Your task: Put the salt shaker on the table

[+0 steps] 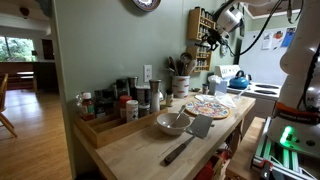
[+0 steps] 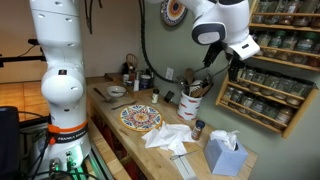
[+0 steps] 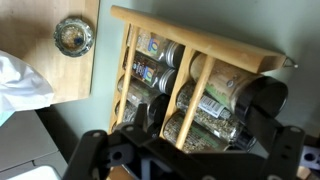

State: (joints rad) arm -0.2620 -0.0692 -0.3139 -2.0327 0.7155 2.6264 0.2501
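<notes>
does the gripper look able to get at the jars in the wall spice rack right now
Likely yes: the open gripper faces the spice rack with nothing between them, though the jars sit tightly packed.

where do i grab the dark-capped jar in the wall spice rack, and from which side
Likely by its cap: pinch the dark-capped jar across the round cap, coming from the open front of the spice rack. The cap seems to stand clear, while the rack's wooden dividers and the wall hem in the body.

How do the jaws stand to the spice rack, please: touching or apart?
Cannot tell. In the wrist view the open gripper overlaps the rack; neither exterior view shows a plain gap or contact.
</notes>
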